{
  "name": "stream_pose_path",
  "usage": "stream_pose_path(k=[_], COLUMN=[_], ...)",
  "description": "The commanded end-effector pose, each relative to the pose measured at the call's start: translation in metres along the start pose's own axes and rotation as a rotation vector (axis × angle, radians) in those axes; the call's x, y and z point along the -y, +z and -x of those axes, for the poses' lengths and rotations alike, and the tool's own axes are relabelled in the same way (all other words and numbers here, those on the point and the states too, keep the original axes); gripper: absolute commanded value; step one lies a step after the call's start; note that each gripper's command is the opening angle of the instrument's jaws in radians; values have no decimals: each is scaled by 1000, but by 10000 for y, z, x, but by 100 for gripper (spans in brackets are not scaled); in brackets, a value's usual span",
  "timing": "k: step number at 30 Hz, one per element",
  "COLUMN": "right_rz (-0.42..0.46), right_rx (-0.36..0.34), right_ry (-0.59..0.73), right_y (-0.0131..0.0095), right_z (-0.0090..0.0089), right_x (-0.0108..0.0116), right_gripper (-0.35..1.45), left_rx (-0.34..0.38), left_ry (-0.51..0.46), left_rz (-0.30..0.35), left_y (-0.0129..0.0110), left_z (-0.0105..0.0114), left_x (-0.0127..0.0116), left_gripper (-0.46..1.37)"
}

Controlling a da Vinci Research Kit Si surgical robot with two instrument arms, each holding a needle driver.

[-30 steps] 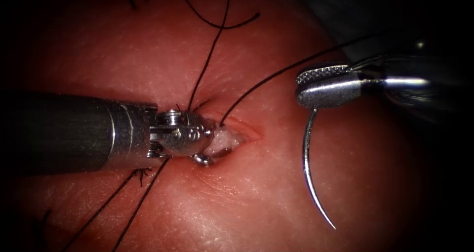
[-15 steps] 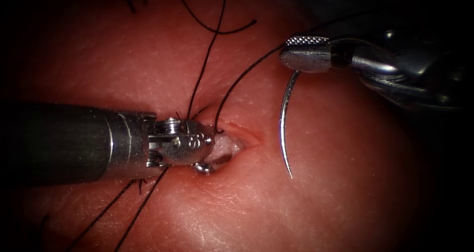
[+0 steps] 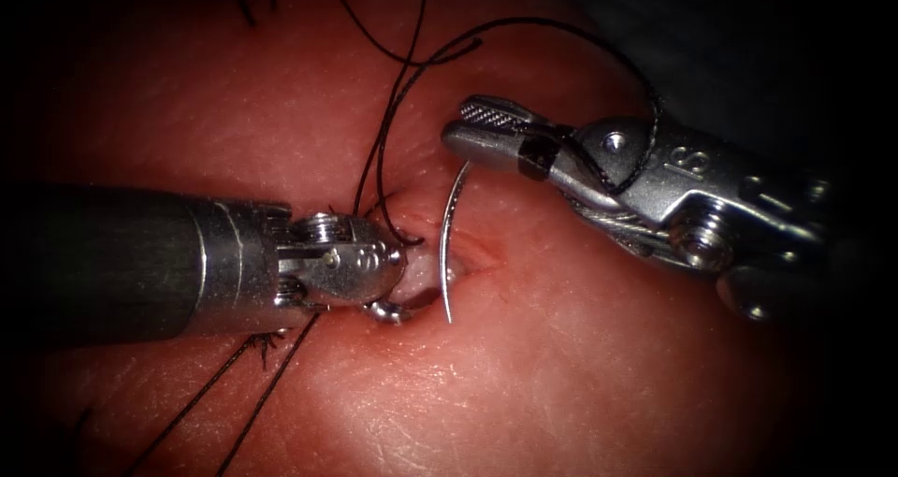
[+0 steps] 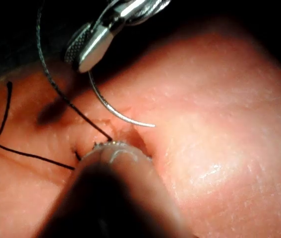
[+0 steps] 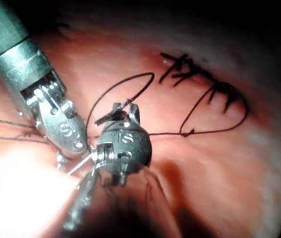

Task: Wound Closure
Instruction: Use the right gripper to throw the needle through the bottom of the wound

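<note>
At the cut (image 3: 463, 257), 9 o'clock end | tissue (image 3: 561, 365) lip is clenched by left tool (image 3: 398, 295), apparently to present the edge | needle (image 3: 451, 243) is grasped near its tail by right tool (image 3: 468, 136), tip above tissue, not inserted | thread (image 3: 561, 37) loops at 12 o'clock.

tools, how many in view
2. Left tool at the cut's left end, jaws on tissue. Right tool above the cut, holding the needle near its tail.
</note>
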Motion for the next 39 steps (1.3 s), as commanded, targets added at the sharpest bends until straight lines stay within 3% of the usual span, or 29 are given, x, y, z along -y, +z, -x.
stream_pose_path(k=[1, 8, 17, 23, 32, 35, 36, 38, 39], right_rz=[16, 50, 74, 72, 69, 64, 63, 54, 56], right_rx=[-11, -52, -123, -136, -141, -133, -130, -118, -113], right_ry=[-7, -61, -138, -186, -214, -223, -224, -225, -225], right_y=[0, 5, 12, 6, -9, -11, -11, -11, -11], right_z=[2, 4, 28, 49, 65, 67, 67, 68, 68], right_x=[-1, -3, 20, 35, 36, 36, 35, 33, 32], right_gripper=[-35, -35, -35, -35, -35, -35, -35, -35, -35], left_rx=[1, 1, -1, 0, 3, -11, -23, -75, -122], left_ry=[-6, -8, -32, -73, -158, -178, -182, -189, -178], left_rz=[1, 0, 1, 6, 11, 15, 16, 18, 13], left_y=[0, 0, -1, -4, -10, -16, -19, -28, -34], left_z=[0, 0, -1, 0, -7, -13, -15, -22, -28], left_x=[-1, -2, -4, -4, -10, -12, -13, -15, -15], left_gripper=[108, 105, 99, 93, 79, 62, 47, -4, -16])
